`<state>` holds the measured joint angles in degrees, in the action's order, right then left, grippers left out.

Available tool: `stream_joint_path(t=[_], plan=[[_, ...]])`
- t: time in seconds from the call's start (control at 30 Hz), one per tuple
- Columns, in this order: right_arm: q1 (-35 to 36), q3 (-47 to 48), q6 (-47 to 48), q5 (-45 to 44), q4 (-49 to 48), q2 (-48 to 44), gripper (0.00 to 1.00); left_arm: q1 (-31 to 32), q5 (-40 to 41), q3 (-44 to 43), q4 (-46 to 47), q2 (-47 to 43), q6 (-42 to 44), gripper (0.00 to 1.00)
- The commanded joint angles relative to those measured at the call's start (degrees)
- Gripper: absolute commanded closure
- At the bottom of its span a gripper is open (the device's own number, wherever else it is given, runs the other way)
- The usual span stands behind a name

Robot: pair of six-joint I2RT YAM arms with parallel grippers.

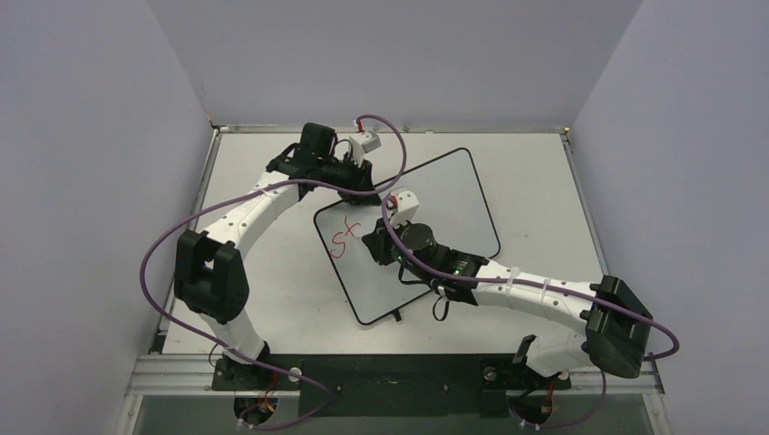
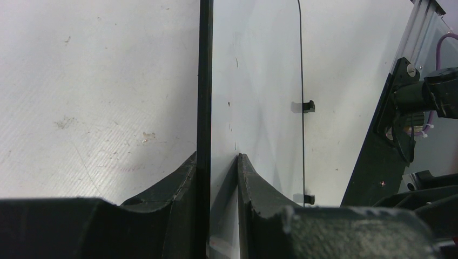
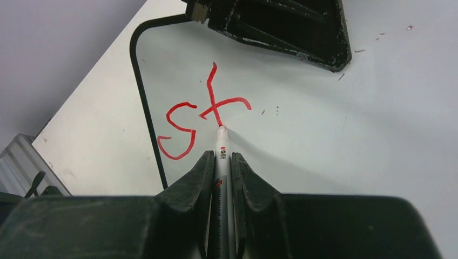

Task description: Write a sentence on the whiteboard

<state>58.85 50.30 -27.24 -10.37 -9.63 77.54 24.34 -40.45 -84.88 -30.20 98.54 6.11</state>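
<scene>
The whiteboard (image 1: 453,195) lies tilted on the table, black frame around it. Red lettering (image 1: 345,240) reading "St" sits near its left edge; it also shows in the right wrist view (image 3: 216,102). My right gripper (image 3: 220,157) is shut on a white marker (image 3: 220,141). The marker's tip touches the foot of the "t". My left gripper (image 2: 216,159) is closed astride the board's black frame (image 2: 204,81) at the far left corner. One finger (image 2: 181,178) is behind the board and the other is on the white face (image 2: 254,97). It also shows in the right wrist view (image 3: 281,27).
The pale grey tabletop (image 1: 263,299) surrounds the board. An aluminium rail (image 1: 390,372) runs along the near edge by the arm bases. Purple cables (image 1: 163,245) loop off both arms. Grey walls close in the left, right and back. Small black feet (image 2: 308,106) line the board's near long edge.
</scene>
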Motion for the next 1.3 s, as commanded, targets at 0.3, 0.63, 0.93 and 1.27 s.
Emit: stream_joint_path(t=[0.3, 0.63, 0.93, 1.27], plan=[[0.36, -2.67, 0.01, -5.07, 4.88, -2.93, 1.0, 1.41, 7.93, -0.02, 0.12, -0.55, 7.34, 1.0], [0.37, 0.32, 2.37, -7.05, 6.96, -3.17, 1.0, 1.41, 7.93, 0.1, 0.11, -0.72, 7.33, 1.0], [0.35, 3.94, 4.37, -7.97, 8.82, -5.26, 1.0, 1.45, 8.06, 0.09, 0.23, -0.85, 7.25, 1.0], [0.37, 2.16, 3.93, -8.81, 9.45, -13.31, 1.0, 1.41, 8.22, 0.15, 0.28, -1.28, 7.12, 1.0]])
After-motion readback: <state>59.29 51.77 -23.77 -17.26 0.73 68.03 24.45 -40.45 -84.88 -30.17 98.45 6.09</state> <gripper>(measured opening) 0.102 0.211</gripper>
